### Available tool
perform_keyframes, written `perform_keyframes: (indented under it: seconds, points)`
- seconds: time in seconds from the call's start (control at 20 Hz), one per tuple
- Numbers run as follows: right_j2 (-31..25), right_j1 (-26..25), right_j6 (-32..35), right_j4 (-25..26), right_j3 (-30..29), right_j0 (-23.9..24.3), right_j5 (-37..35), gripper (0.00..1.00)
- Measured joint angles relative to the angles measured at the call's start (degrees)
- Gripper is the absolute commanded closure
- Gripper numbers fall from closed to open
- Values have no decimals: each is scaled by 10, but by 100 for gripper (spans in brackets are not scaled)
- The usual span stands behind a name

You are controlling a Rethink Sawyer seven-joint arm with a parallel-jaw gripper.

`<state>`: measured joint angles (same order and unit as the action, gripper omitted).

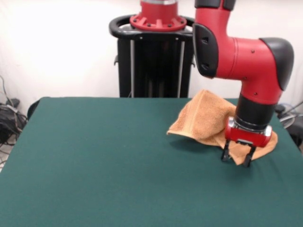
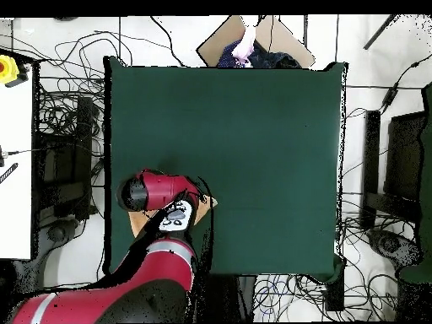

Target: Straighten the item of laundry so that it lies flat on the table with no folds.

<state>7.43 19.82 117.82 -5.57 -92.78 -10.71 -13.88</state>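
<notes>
The orange-tan towel (image 1: 204, 118) lies crumpled at the table's right side in the front view. One part is folded over and its left corner lifts a little off the dark green table (image 1: 94, 165). My gripper (image 1: 236, 160) points down at the towel's near edge, fingers apart, with nothing held between them. In the overhead view the arm covers most of the towel. Only small orange bits (image 2: 135, 224) show at the table's (image 2: 270, 143) lower left, near its edge.
The robot's black pedestal (image 1: 156, 61) stands behind the table's far edge. In the overhead view a pile of cloth is at the table's top edge on a cardboard piece (image 2: 278, 32). Cables and equipment lie on the floor all round the table.
</notes>
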Motion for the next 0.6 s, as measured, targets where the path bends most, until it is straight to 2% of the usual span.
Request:
perform_keyframes:
  seconds: [0.6]
  points:
    - [-38,4,0,0,9,15,-60,0]
